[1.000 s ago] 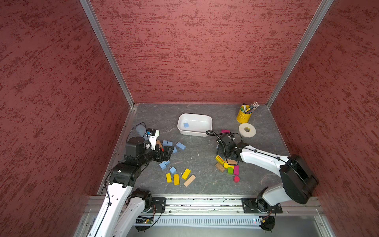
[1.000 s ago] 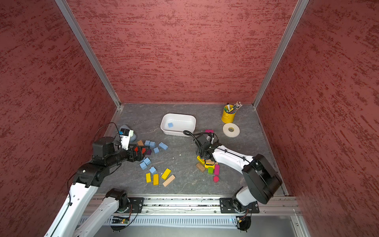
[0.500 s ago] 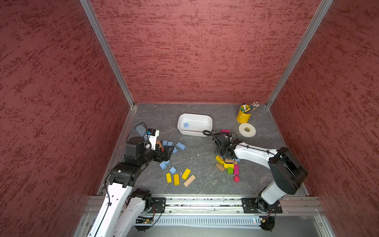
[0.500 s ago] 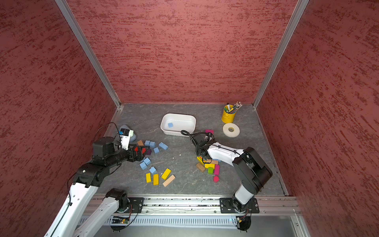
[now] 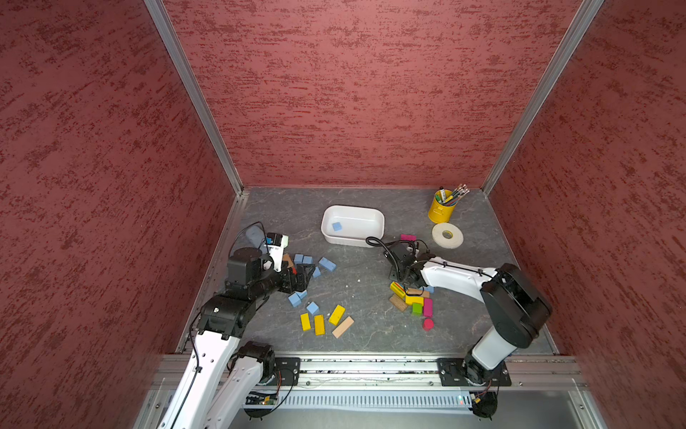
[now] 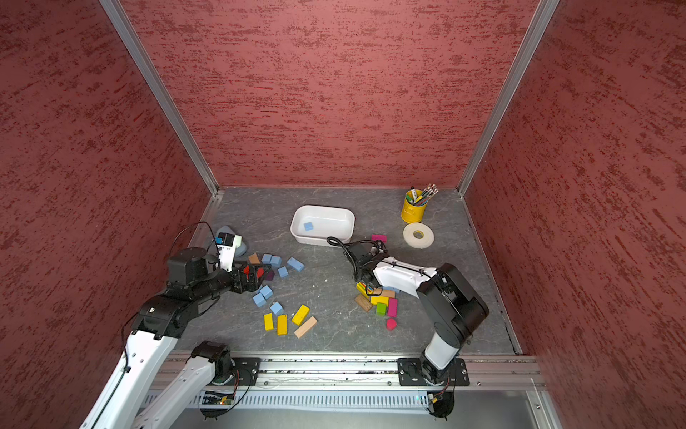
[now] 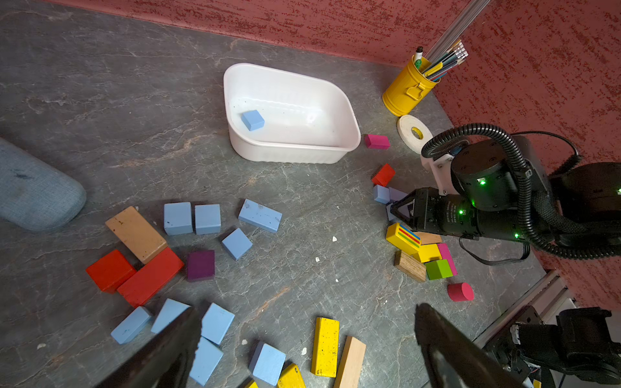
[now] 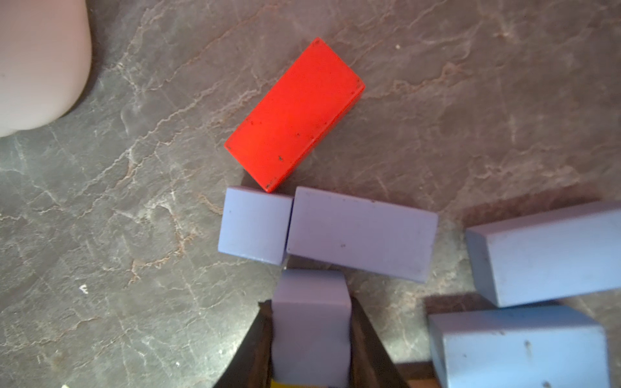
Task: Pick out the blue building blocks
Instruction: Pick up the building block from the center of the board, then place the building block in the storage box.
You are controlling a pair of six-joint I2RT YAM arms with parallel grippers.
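My right gripper (image 8: 311, 307) is shut on a small blue block (image 8: 311, 322) low over the table, beside two blue building blocks (image 8: 361, 231) and a red brick (image 8: 295, 114). In both top views it (image 5: 399, 276) sits at the far end of the right-hand pile. My left gripper (image 7: 309, 314) is open and empty above the left-hand scatter. Several blue blocks (image 5: 327, 263) (image 6: 296, 263) lie there. One blue cube (image 5: 336, 226) lies in the white tub (image 5: 376, 219).
Yellow, wood, green and magenta blocks (image 5: 414, 300) crowd under the right arm. Yellow and wood bricks (image 5: 319, 324) lie near the front. A yellow pencil cup (image 5: 441, 208) and tape roll (image 5: 447, 235) stand at the back right, and a grey-blue case (image 7: 33, 191) at the left wall.
My right gripper's jaws have closed onto the small blue block, and the right arm's elbow has swung in a little. The left arm has not moved.
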